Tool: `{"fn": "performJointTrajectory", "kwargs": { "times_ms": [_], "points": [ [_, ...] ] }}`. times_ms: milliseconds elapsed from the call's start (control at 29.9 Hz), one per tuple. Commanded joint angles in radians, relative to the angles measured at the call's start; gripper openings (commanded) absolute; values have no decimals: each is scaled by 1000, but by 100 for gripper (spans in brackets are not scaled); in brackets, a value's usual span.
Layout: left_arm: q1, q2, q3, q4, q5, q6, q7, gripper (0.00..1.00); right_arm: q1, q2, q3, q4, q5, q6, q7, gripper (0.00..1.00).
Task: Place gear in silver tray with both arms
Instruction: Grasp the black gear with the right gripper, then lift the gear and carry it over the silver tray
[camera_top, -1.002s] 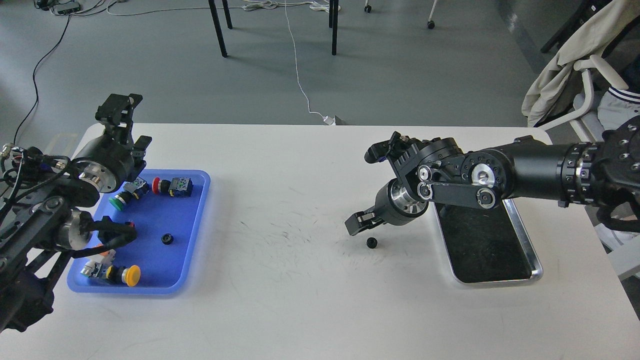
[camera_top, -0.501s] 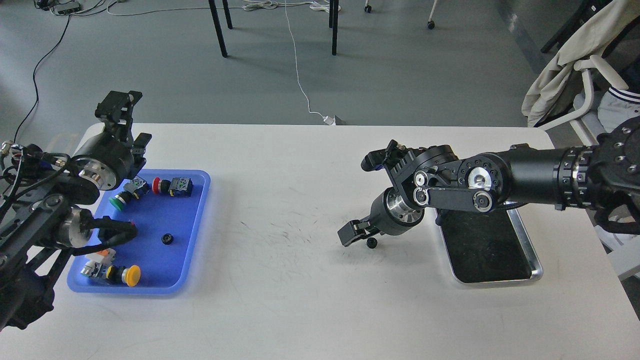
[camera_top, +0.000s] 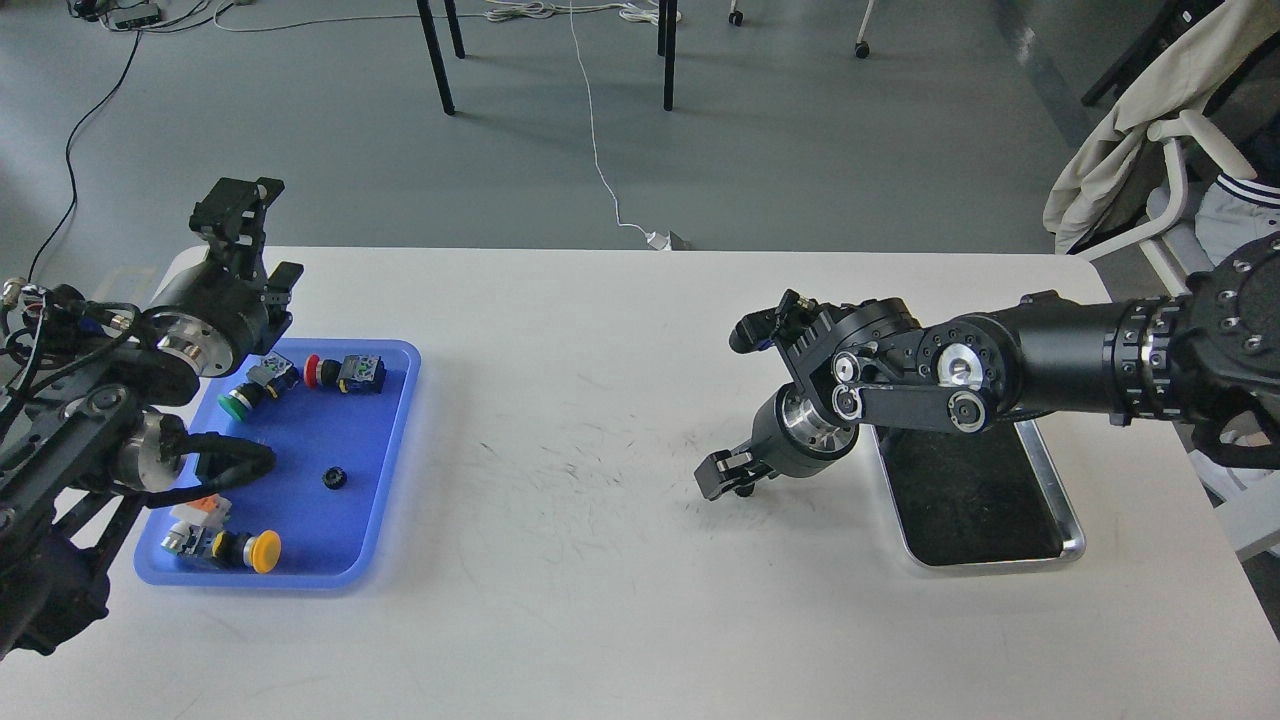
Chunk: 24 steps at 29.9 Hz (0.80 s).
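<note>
The right gripper (camera_top: 728, 477) sat low on the table (camera_top: 600, 560), fingers closed around the small black gear (camera_top: 744, 489). The silver tray (camera_top: 1065, 500) lay just beyond its wrist, partly hidden by the arm. The left gripper (camera_top: 238, 205) hovered far off above the blue tray (camera_top: 385, 480); its fingers were wide open.

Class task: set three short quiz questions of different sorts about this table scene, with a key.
1. True or false: the silver tray already holds a gear.
2. Which gripper is down at the table by the small black gear: A left, B right?
3. Fill in: a second black gear lies in the ____ tray.

Key:
1. False; its dark bottom looks bare.
2. B; the right gripper is at the gear, which its fingers partly hide. The left gripper is raised at the table's far left corner.
3. Blue.
</note>
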<state>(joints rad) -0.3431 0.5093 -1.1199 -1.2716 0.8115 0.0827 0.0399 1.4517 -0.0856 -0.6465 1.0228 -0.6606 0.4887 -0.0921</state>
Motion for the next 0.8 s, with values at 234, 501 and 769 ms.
{"fn": "performJointTrajectory", "kwargs": {
  "times_ms": [234,501,769],
  "points": [
    [0,-2,-1,0,0,0,0,98,-7,43,-28,-9,1,0,0,55],
    [0,0,-3,0,0,0,0,98,-4,59,-38,-12,1,0,3,48],
    [0,-2,-3,0,0,0,-2,98,-5,53,-38,-27,-10,0,9,35]
  ]
}}
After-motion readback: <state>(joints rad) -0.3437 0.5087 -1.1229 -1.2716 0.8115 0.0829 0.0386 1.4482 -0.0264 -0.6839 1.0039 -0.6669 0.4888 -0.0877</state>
